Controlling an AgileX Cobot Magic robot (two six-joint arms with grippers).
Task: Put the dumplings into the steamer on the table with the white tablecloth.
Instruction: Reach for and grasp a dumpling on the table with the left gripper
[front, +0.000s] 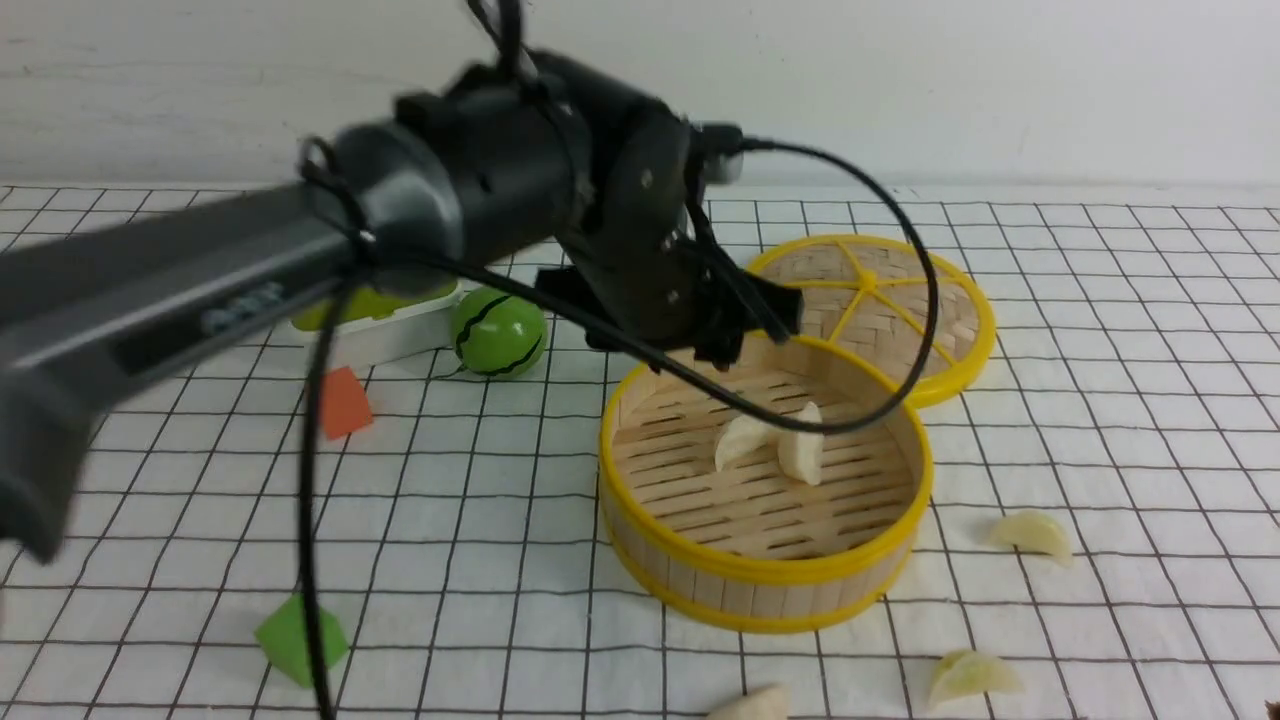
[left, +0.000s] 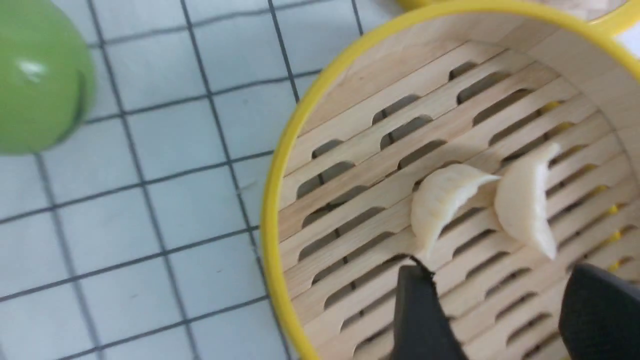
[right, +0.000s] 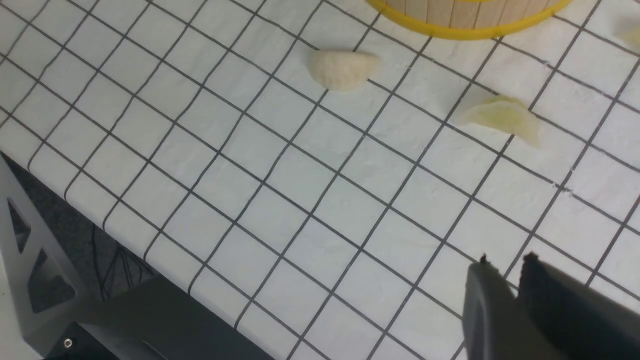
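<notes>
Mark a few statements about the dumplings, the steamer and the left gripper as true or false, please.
1. Two cream-white dumplings lie inside the steamer. True.
2. The left gripper is clamped on a dumpling. False: its jaws stand open over the steamer floor, with nothing between them.
3. Three more dumplings lie on the tablecloth outside the steamer. True.
4. The green ball sits in the steamer. False: it rests on the cloth, apart from the steamer.
5. The woven lid covers the steamer. False: it lies flat behind the steamer, which is uncovered.
</notes>
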